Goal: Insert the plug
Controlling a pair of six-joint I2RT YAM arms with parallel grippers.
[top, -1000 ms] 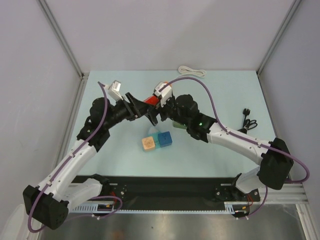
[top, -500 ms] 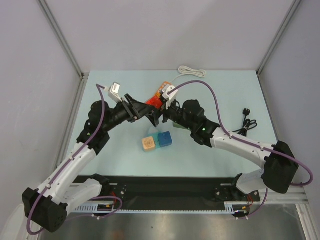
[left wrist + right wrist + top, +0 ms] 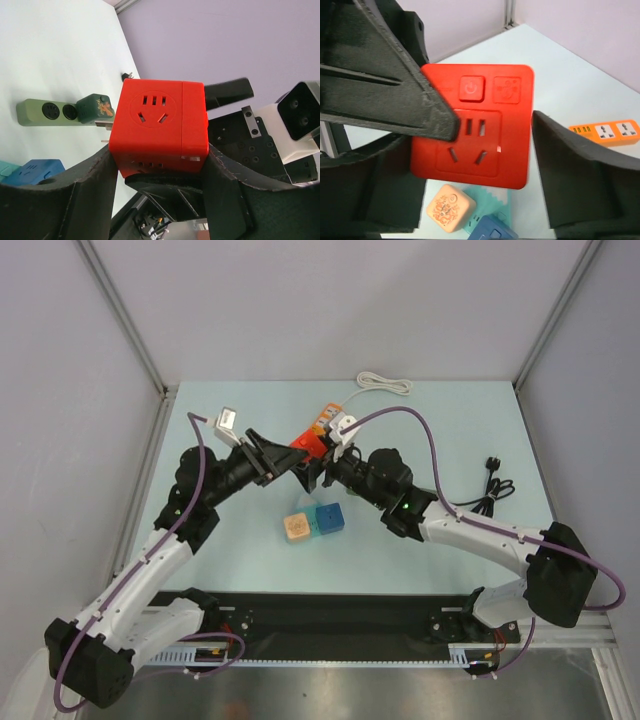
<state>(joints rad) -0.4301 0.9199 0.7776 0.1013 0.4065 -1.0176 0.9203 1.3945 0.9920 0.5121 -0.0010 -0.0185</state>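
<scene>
A red cube socket (image 3: 160,125) is held above the table, and my left gripper (image 3: 160,172) is shut on its two sides. Metal plug prongs (image 3: 103,125) stick out of its left face. In the top view the red cube socket (image 3: 305,445) hangs between the two wrists at mid-table. My right gripper (image 3: 472,137) straddles the same red cube socket (image 3: 485,135), open. Its right finger (image 3: 580,175) stands clear of the cube with a gap. A left-arm finger (image 3: 385,90) crosses the cube's upper left corner.
A green power strip (image 3: 47,112) with a dark green cube (image 3: 95,107) at its end lies on the table. A peach cube (image 3: 295,528) and a blue cube (image 3: 328,517) sit below the grippers. Farther off lie an orange strip (image 3: 325,420), a white cable (image 3: 385,383) and a black cord (image 3: 490,480).
My right gripper has risen only a little, still at the red cube, and its jaws have narrowed a little. The left gripper has kept its hold and barely shifted.
</scene>
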